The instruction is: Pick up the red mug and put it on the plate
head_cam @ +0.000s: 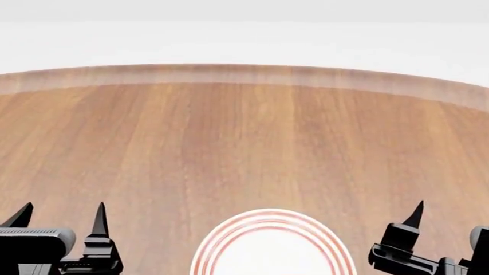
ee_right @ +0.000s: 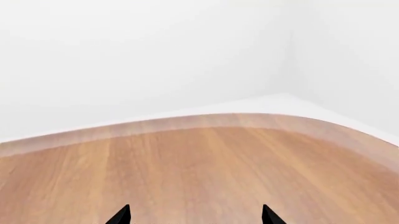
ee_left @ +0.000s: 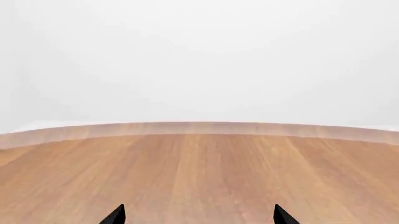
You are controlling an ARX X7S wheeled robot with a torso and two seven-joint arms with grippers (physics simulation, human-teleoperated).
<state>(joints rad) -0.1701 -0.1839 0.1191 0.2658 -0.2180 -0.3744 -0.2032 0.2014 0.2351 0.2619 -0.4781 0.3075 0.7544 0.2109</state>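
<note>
The plate [head_cam: 229, 240], white with red rings round its rim, lies at the near edge of the head view, between my two grippers and partly cut off. The red mug is out of view in every frame. My left gripper [head_cam: 63, 215] is open and empty at the plate's left, above the wood. My right gripper [head_cam: 447, 226] is open and empty at the plate's right. In the left wrist view the gripper [ee_left: 199, 215] shows only two black fingertips wide apart over bare wood. The right wrist view shows the same for the right gripper [ee_right: 195, 215].
A round wooden table [head_cam: 244, 143] stretches ahead to a curved far edge [head_cam: 244, 73]. A plain white wall and floor lie behind it. The right wrist view shows the table's rim [ee_right: 262, 120] curving away near a room corner.
</note>
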